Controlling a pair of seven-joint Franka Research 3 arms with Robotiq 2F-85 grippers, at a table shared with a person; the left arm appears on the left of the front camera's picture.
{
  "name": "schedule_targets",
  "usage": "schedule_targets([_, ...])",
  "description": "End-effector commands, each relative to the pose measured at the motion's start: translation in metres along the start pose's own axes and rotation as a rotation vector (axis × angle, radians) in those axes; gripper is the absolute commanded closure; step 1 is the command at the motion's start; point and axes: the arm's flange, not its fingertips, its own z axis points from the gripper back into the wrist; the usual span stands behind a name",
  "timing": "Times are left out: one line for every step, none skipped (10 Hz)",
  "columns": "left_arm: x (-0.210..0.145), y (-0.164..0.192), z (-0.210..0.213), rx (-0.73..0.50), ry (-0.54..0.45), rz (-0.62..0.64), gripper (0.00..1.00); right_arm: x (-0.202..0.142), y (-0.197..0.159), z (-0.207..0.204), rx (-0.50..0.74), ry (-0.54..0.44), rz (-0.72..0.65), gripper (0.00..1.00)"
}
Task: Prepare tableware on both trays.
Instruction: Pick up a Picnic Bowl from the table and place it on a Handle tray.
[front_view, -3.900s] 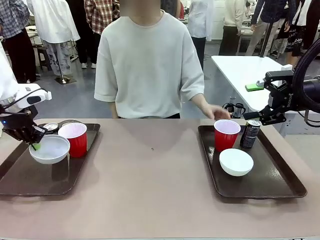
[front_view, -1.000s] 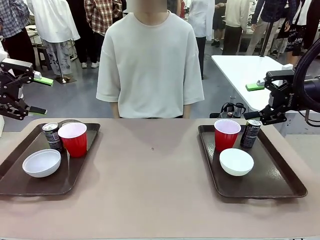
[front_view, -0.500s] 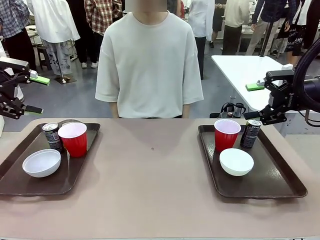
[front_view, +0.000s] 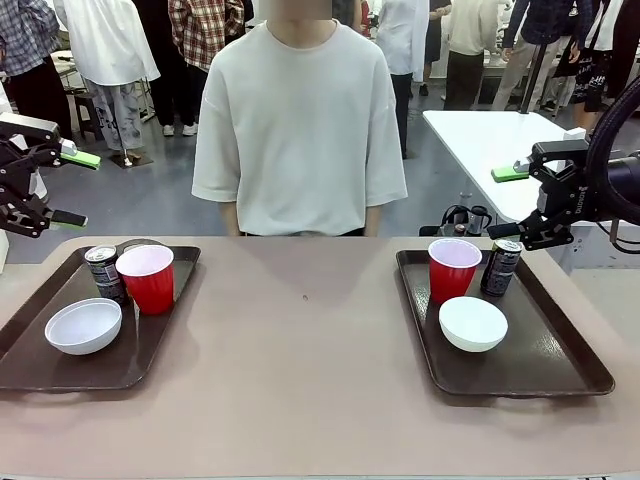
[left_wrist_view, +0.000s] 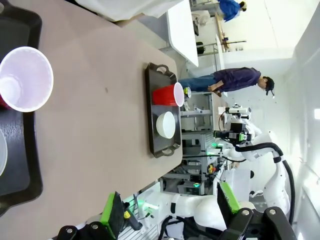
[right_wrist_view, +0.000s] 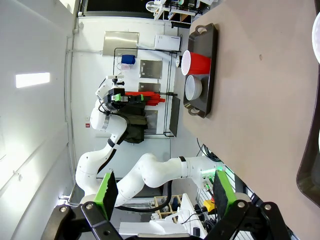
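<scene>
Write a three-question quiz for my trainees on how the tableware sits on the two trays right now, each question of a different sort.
1. True or false: the left tray carries a red cup, a white bowl and a can.
2. On the right tray, which stands farthest right? A) cup B) bowl C) can
3. Fill in: both the left gripper and right gripper are ____ and hold nothing.

Key: 1 true; 2 C; 3 open.
</scene>
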Motion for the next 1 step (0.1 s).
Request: schedule_targets([0.0007,0.0005,-0.0009,-0.024,-0.003,-0.023,0.0,-0.0006,-0.0005,0.0012,-0.006,0.014,0.011,0.0])
